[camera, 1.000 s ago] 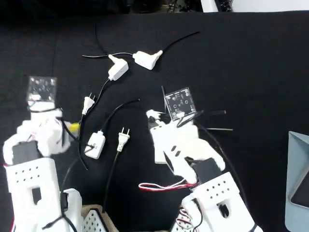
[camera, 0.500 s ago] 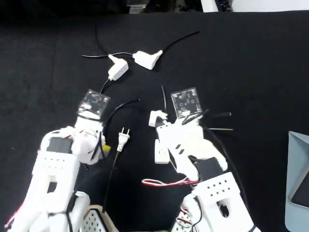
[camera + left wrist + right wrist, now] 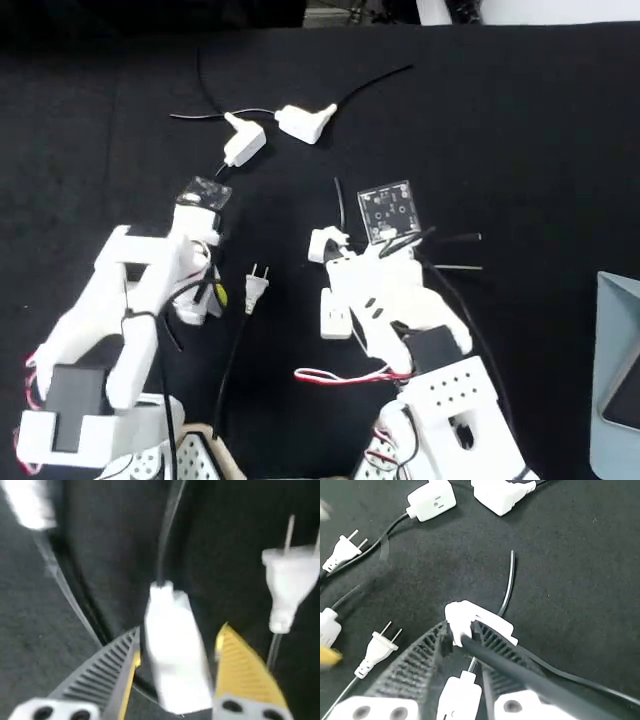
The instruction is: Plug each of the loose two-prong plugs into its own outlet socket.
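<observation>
My left gripper [image 3: 177, 635] is open low over the black cloth, one grey and one yellow finger on either side of a white outlet socket [image 3: 175, 650]; in the high view it [image 3: 207, 293] sits left of centre. A loose two-prong plug [image 3: 290, 585] lies just beside it, seen too in the high view [image 3: 257, 288]. My right gripper [image 3: 470, 630] is shut on a white plug [image 3: 472, 619] with a black cord, near the table's middle [image 3: 325, 243]. Two more white sockets [image 3: 243, 145] [image 3: 305, 122] lie farther back. Another loose plug [image 3: 342, 552] lies near them.
Black cords [image 3: 240, 225] wind across the cloth between the plugs and sockets. Red and white wires [image 3: 340, 380] trail by the right arm's base. A grey-blue bin [image 3: 615, 370] stands at the right edge. The far right of the cloth is bare.
The left arm has swung in from the left edge toward the centre and come down with its fingers around the socket. The right arm has shifted only slightly, still holding its plug.
</observation>
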Robot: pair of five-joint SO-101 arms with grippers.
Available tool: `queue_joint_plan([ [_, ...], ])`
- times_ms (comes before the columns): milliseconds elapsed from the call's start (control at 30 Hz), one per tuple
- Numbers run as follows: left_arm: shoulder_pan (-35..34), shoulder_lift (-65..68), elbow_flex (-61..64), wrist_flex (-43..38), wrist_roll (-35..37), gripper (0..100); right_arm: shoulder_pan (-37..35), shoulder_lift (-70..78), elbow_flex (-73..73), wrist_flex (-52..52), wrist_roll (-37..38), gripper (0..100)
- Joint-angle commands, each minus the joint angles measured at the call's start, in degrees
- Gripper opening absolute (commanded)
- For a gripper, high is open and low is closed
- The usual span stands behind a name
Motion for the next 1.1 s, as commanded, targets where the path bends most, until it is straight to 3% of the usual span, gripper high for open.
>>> queue_joint_plan([
  [0,-1.89,0.62,-3.03,-0.88,-0.62,19,0.79,-0.31,-0.31,-1.14,0.44,1.3],
  [333,-0.04,-3.69,-2.86,-0.62,-0.62,9,0.79,-0.31,-0.31,-1.14,0.44,1.3],
  [667,13.41,-13.36,3.56,-0.53,-0.18,7,0.79,-0.31,-0.22,-1.05,0.44,1.3],
  [933,9.63,-13.36,5.93,-0.88,-0.18,29,0.79,-0.31,0.22,-1.23,0.44,1.3],
  [1067,4.09,-14.07,4.53,-0.97,-0.62,30,0.79,-0.31,0.22,-1.23,0.44,1.3],
])
